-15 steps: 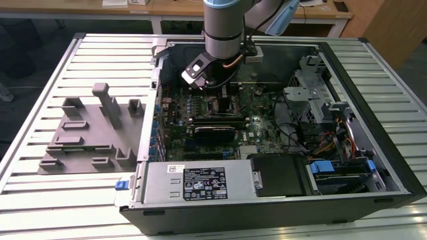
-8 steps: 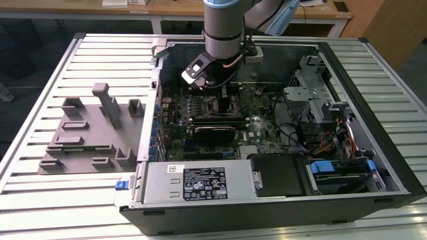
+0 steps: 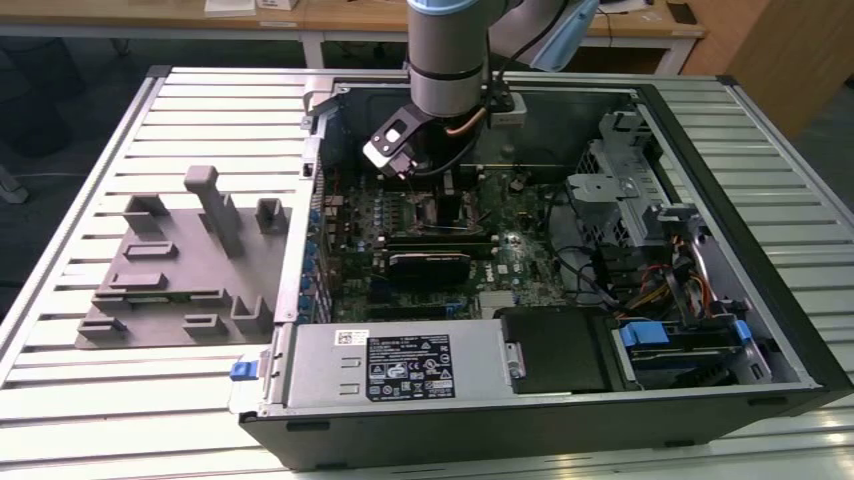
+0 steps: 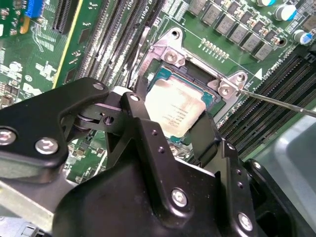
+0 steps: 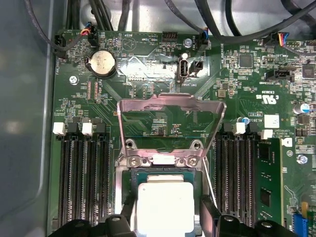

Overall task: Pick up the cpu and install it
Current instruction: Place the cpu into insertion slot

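The gripper (image 4: 173, 118) is closed on the cpu (image 4: 174, 104), pinching 2 opposite edges and holding it flat within the open CPU socket (image 4: 168, 49) on the motherboard (image 5: 148, 69). The load plate (image 5: 170, 106) stands raised beside it (whether the chip is fully seated I cannot tell). The risk, as I judge it, is a slight tilt or offset. Pushed down that way, the chip could bend the socket's contacts or sit askew.

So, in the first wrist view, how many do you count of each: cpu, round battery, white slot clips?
cpu: 1
round battery: 1
white slot clips: 4
Total: 6
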`<act>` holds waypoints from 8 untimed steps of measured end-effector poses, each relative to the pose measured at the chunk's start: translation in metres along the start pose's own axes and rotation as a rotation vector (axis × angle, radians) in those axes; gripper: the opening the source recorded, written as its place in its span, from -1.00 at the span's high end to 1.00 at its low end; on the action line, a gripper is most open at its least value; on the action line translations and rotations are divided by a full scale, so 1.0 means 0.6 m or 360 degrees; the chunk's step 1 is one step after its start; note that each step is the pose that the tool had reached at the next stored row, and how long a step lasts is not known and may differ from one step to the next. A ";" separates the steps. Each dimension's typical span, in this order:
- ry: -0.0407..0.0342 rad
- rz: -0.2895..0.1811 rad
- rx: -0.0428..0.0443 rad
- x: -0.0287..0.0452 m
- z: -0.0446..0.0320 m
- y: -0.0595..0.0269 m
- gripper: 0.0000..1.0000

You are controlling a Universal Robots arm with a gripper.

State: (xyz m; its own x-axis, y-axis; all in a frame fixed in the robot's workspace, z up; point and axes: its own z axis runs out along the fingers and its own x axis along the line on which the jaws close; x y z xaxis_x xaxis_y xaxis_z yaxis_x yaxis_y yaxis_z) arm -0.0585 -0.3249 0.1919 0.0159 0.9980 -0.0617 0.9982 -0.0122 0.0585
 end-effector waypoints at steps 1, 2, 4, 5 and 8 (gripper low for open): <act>-0.0002 0.0000 0.0000 0.000 0.000 0.000 -0.22; -0.0003 -0.0001 0.0000 0.000 0.000 0.000 -0.22; -0.0003 0.0000 0.0000 0.000 0.000 0.000 -0.22; 0.0000 0.0000 0.0000 0.000 0.000 0.000 -0.22; 0.0040 0.0002 0.0001 0.000 0.000 0.000 -0.22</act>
State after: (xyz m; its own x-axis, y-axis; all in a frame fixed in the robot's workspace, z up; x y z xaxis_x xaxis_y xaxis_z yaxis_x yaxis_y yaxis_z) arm -0.0585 -0.3249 0.1919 0.0158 0.9992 -0.0368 0.9982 -0.0136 0.0582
